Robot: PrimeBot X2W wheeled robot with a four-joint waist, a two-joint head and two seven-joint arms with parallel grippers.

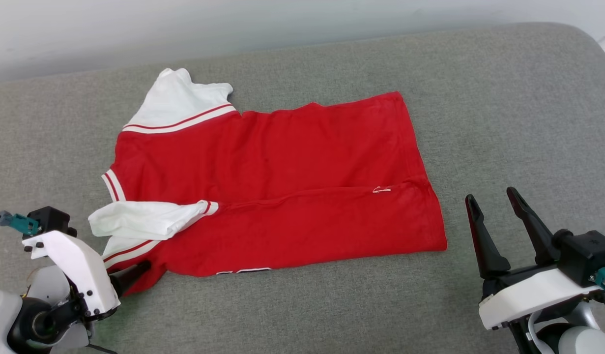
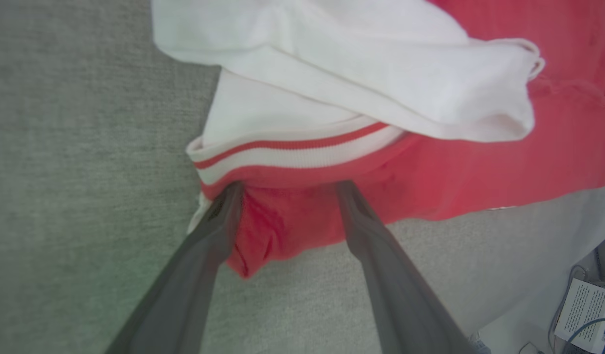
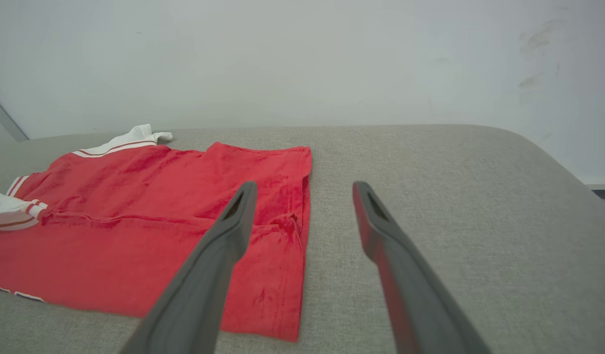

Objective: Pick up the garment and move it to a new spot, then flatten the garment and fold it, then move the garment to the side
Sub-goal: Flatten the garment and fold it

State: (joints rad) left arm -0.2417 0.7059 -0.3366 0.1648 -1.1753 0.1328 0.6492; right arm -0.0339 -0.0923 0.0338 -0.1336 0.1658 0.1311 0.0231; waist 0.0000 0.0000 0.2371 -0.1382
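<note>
left gripper (image 2: 287,196), fingers spread, straddles a red corner of the jersey (image 1: 282,172), which lies folded on the grey cushion (image 1: 504,98) ahead of it. limp, light cloth, probably best pinched through stacked edges. right gripper (image 1: 491,196), fingers spread and empty, hovers with the hem near its left.

Red garment (image 1: 282,196) with white sleeves lies folded lengthwise on grey cushion (image 1: 479,98).

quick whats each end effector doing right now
Left end effector: open, around a corner of the red jersey shirt with white sleeve ends.
Right end effector: open, empty.
</note>
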